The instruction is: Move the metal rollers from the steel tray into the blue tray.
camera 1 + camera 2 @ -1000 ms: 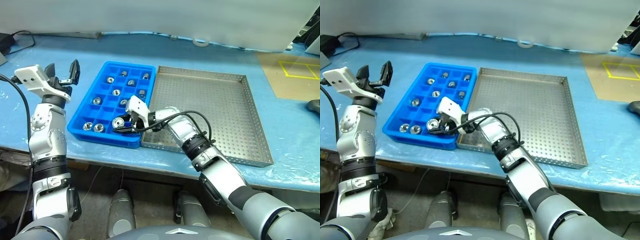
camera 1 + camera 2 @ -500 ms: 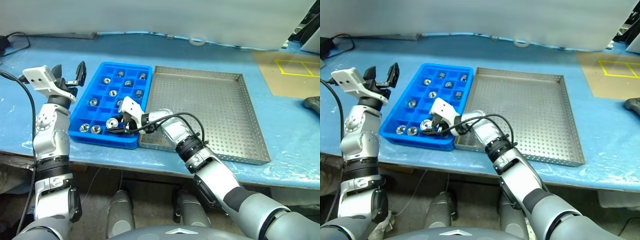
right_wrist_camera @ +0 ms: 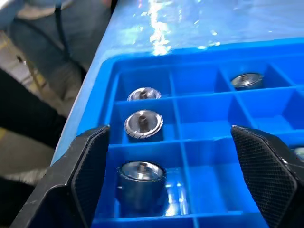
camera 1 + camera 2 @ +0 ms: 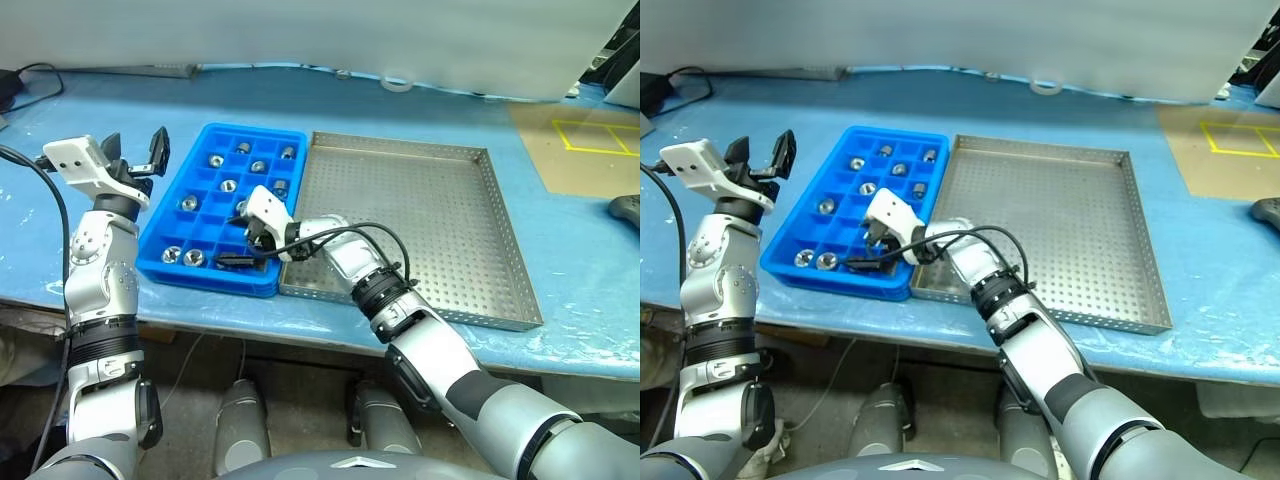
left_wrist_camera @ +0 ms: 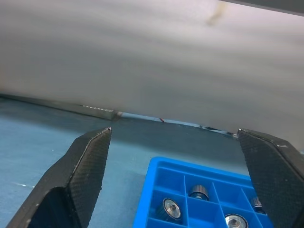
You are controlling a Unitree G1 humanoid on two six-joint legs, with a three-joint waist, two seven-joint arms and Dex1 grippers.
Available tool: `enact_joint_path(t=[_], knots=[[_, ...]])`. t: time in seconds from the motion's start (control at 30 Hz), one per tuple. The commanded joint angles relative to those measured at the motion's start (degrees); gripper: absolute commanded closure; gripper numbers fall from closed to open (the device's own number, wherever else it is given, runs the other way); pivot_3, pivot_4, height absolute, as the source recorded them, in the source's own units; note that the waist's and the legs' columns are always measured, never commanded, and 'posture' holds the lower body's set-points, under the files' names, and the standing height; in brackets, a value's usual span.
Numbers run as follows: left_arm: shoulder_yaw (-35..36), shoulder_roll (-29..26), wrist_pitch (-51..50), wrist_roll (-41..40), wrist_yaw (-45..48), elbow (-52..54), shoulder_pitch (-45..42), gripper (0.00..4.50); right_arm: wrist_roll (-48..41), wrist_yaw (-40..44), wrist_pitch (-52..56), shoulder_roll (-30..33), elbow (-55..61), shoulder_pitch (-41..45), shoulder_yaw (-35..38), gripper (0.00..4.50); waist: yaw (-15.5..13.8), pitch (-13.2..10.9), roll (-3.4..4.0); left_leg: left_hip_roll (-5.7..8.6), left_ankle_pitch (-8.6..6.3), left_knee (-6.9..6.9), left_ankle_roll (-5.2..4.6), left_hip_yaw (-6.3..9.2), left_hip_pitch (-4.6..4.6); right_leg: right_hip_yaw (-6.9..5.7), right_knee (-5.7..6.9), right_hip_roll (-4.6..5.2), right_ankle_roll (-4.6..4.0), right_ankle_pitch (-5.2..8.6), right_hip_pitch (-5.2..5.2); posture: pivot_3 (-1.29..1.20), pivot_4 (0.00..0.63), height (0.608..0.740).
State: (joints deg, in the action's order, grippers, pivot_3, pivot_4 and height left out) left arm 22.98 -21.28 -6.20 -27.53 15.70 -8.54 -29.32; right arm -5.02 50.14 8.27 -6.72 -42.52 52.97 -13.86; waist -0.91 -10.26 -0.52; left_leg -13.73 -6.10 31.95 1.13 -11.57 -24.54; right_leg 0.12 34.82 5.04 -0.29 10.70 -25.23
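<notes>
A desk [image 4: 500, 100] under glossy blue sheeting carries the blue tray [image 4: 175, 225] and, touching its right side, the steel tray [image 4: 420, 220], whose perforated floor lies bare. The rollers [image 4: 216, 160] sit one to a compartment in the blue tray. A pale wall rises behind, and yellow tape [image 4: 598, 137] marks a brown patch at far right. The right gripper [image 4: 245, 250] hangs wide open over the tray's near row, above a roller [image 3: 140, 183], gripping nothing. The left gripper [image 4: 135, 150] is raised left of the tray, wide open and empty.
</notes>
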Motion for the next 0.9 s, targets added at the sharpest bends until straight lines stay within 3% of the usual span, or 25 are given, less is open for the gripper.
enact_joint_path(t=[0.03, 0.17, 0.4, 0.47, 0.6, 0.9], knots=[[-0.4, 0.0, -0.1, -1.1, 1.3, 0.0, -3.3, 0.0, -5.2, -0.2, 1.7, 1.1, 4.3, 1.0, 5.7, 0.37, 0.0, 0.0, 0.0, 0.0, 0.0, 0.0, 0.0, 0.0, 0.01, 0.0, 0.0, 0.0, 0.0, 0.0, 0.0, -0.28, 0.15, 0.74], [-6.7, 0.6, -1.0, 0.4, 8.3, -2.2, -5.9, 0.0, -10.7, -2.0, 6.1, 8.0, 8.9, -0.7, 14.3, 0.37, -0.4, 0.0, -0.01, 0.04, 0.0, 0.04, -0.01, -0.02, 0.01, 0.01, -0.01, 0.03, 0.0, 0.0, 0.06, -0.35, 0.15, 0.74], [-17.4, 2.2, 2.6, 6.6, 19.3, -10.3, -10.4, 0.0, -11.9, -6.7, 9.5, 19.2, 17.3, -7.0, 20.4, 0.37, 1.2, 0.0, -0.05, 0.05, -0.04, 0.16, -0.09, -0.15, 0.03, 0.12, -0.07, 0.01, 0.01, -0.01, 0.07, -0.48, 0.15, 0.74], [-18.0, 3.1, 3.1, 6.4, 21.5, -12.0, -11.6, 0.0, -12.3, -8.0, 10.5, 20.9, 19.2, -8.7, 21.3, 0.03, 2.3, 0.0, -0.05, 0.04, -0.03, 0.14, -0.08, -0.15, -0.02, 0.12, -0.07, -0.01, 0.0, -0.01, 0.0, -0.51, 0.15, 0.74], [-20.2, 5.3, 4.2, 7.5, 25.4, -15.9, -12.6, 0.0, -11.0, -11.6, 11.1, 23.3, 23.1, -14.2, 22.0, 0.02, 3.9, 0.0, -0.05, 0.03, -0.05, 0.15, -0.11, -0.26, 0.02, 0.13, -0.09, -0.08, 0.0, -0.01, -0.05, -0.56, 0.15, 0.74], [-22.1, 6.7, 9.2, 12.6, 25.8, -21.6, -14.3, 0.0, -11.0, -14.6, 11.4, 25.2, 25.8, -16.9, 21.8, 0.02, 5.8, 0.0, -0.05, 0.08, -0.1, 0.28, -0.2, -0.32, 0.04, 0.1, -0.08, -0.06, 0.01, -0.01, -0.02, -0.54, 0.15, 0.74]])
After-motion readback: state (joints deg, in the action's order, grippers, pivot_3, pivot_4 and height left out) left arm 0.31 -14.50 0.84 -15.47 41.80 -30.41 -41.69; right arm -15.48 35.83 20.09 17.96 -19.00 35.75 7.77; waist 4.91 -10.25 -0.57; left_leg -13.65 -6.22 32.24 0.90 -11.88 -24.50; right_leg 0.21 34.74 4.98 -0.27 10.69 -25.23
